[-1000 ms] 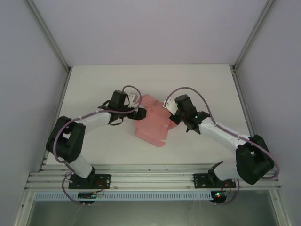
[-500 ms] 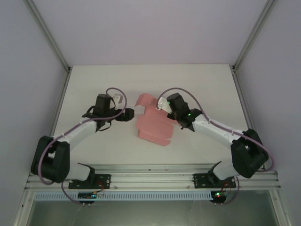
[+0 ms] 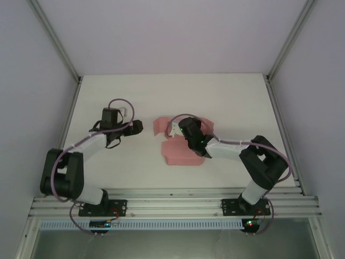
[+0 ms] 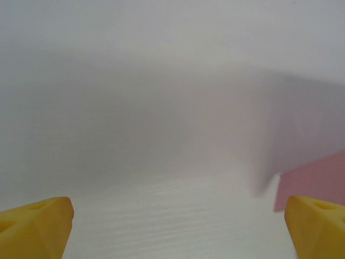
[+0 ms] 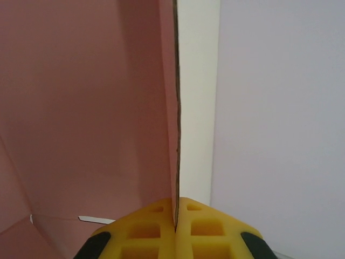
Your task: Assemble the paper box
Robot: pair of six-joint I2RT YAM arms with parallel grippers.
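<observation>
paper box (image 3: 180, 155) mid-frame, partly folded | right gripper (image 5: 176, 208) pinched on its upright panel edge | left gripper (image 3: 137, 127) wide apart, empty, left of box | tip: swing panel along crease, left pins base

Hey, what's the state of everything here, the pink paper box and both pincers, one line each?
paper box: partly folded, not closed into a box, pinched at one panel edge.
left pincer: open, empty, off to the side of the paper box.
right pincer: shut on the thin edge of a paper box panel.
</observation>
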